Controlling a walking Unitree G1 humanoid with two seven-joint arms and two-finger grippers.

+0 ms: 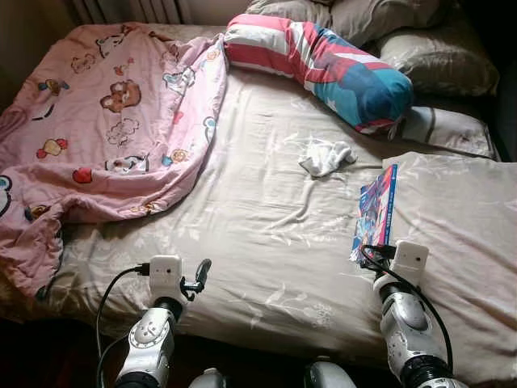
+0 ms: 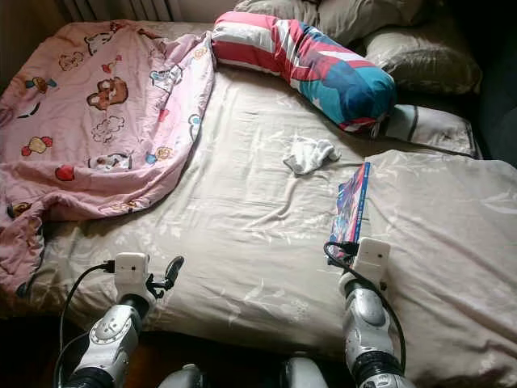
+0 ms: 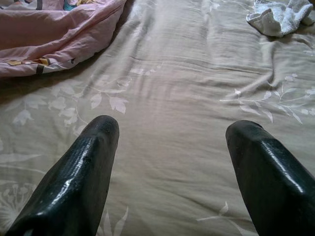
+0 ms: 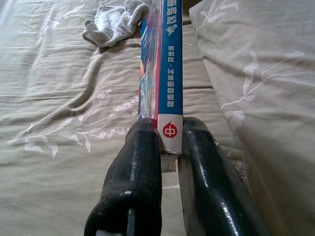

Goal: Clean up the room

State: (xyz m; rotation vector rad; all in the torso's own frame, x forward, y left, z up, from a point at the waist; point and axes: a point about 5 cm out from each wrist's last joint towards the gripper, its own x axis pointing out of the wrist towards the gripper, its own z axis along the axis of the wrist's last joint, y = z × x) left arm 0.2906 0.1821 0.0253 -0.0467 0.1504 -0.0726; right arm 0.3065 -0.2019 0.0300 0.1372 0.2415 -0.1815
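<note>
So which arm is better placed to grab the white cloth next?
Left, probably: the left gripper is open and empty, facing the white cloth. The right gripper is shut on the book.

Sunlit bed point(image 1: 266, 242) in beige floral sheet — dark floor point(image 1: 48, 356) below.

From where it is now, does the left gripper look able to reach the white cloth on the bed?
Probably yes: the left gripper is open, with bare sheet between it and the white cloth, though the arm must extend far.
</note>
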